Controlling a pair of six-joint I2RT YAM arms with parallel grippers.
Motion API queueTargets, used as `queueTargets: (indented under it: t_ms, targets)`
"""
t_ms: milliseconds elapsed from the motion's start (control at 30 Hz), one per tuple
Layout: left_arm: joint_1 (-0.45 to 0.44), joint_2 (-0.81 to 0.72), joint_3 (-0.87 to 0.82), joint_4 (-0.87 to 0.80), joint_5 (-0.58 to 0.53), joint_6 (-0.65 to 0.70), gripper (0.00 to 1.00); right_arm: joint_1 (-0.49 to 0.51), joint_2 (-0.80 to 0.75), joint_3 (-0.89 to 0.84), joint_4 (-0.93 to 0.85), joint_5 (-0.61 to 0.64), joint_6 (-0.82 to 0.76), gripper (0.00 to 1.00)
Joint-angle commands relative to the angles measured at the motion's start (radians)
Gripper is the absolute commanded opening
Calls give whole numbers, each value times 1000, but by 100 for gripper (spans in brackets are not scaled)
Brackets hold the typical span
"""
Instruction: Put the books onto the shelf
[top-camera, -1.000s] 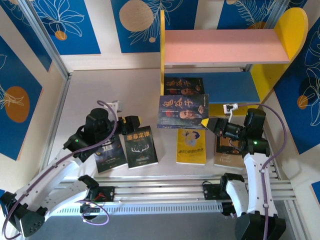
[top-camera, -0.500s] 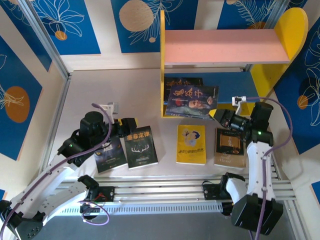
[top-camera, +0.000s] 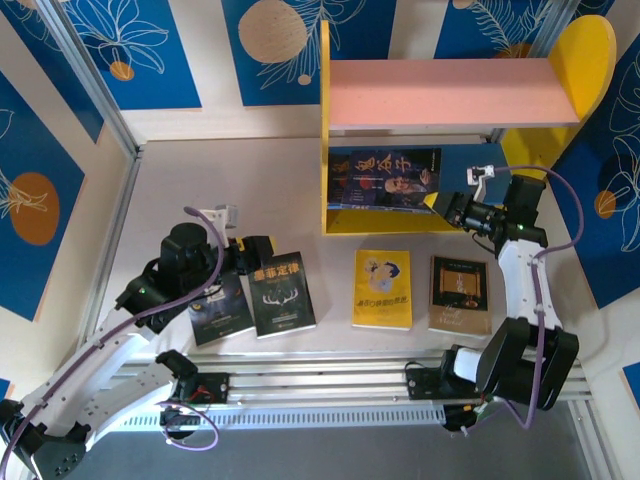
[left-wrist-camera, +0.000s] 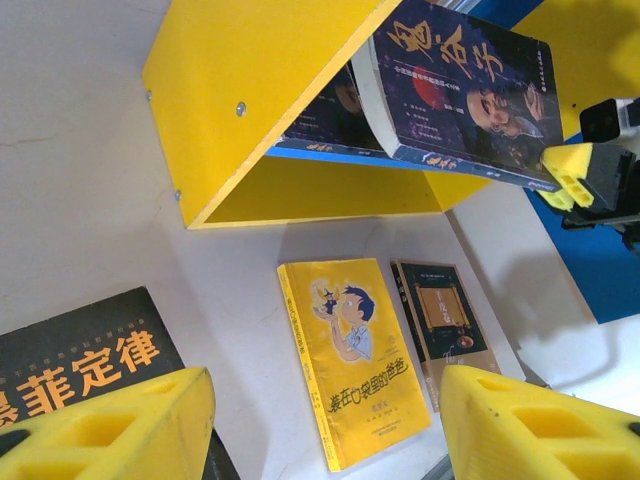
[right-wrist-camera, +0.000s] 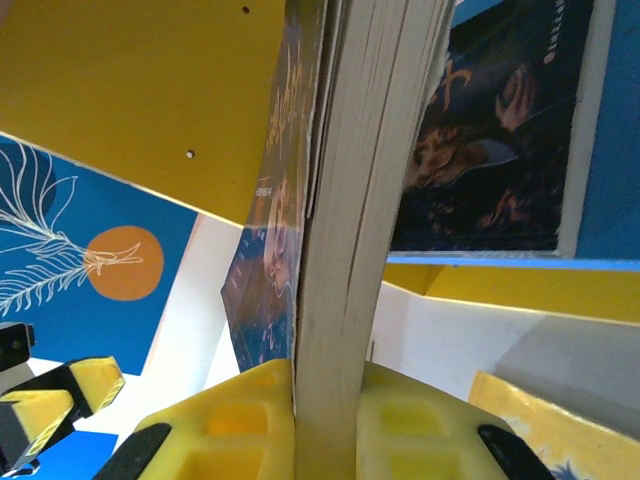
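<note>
Six books in play. The right gripper (top-camera: 452, 208) is clamped on a dark book (top-camera: 385, 180), holding it tilted over the blue lower board (top-camera: 482, 172) of the shelf (top-camera: 450, 90) at the tabletop's (top-camera: 220, 180) far right. A second dark book (right-wrist-camera: 500, 130) lies flat on that board beneath it. Four lie in a row along the near edge: two dark ones (top-camera: 283, 293), one yellow book (top-camera: 382, 290), one brown book (top-camera: 460, 295). The left gripper (top-camera: 245, 257) hovers at the two dark ones, fingers apart, gripping nothing.
</note>
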Motion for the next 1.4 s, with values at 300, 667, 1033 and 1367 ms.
queueTargets:
  t_ms: [300, 667, 1033, 1367]
  targets:
    - [-2, 20, -15, -22, 1, -26, 61, 24, 152, 151, 34, 11, -133, 7]
    - [-3, 5, -7, -67, -16, -41, 61, 103, 268, 230, 33, 104, -165, 7]
    - [-3, 33, 4, -53, -7, -46, 61, 133, 313, 273, -16, 97, -200, 8]
    - [-4, 3, -11, -62, -12, -55, 61, 151, 354, 324, -89, 234, -194, 17]
